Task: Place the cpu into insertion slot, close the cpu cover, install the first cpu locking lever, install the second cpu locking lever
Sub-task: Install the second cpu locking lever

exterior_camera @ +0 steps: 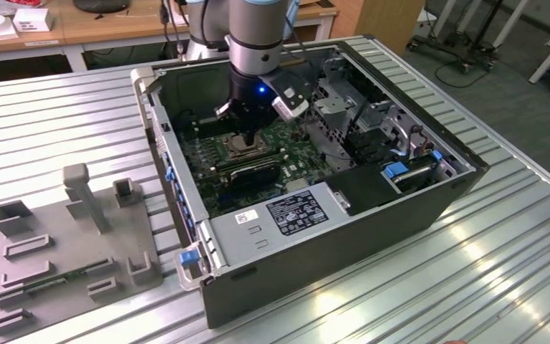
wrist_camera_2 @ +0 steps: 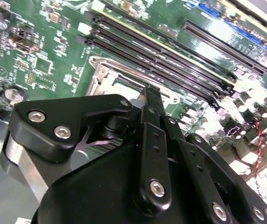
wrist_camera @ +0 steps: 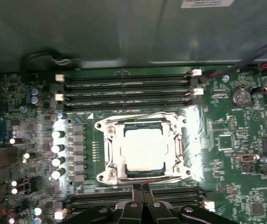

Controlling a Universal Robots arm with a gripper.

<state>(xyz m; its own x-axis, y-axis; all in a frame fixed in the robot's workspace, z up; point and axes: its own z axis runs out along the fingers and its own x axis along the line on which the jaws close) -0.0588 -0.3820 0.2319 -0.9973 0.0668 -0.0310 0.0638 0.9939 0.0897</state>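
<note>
End effector (wrist_camera: 142,189) just beside cpu (wrist_camera: 144,150)

cpu (wrist_camera: 143,149) in insertion slot (wrist_camera: 106,161) | cpu cover (wrist_camera: 179,150) over it

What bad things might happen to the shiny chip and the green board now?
The hand hangs right beside the cpu cover, which lies over the cpu in the insertion slot. Pressing a little off target might scrape the chip's top or bend the thin frame. The long black memory slots and small silver capacitors crowd the socket, so a sideways slip might knock them.
</note>
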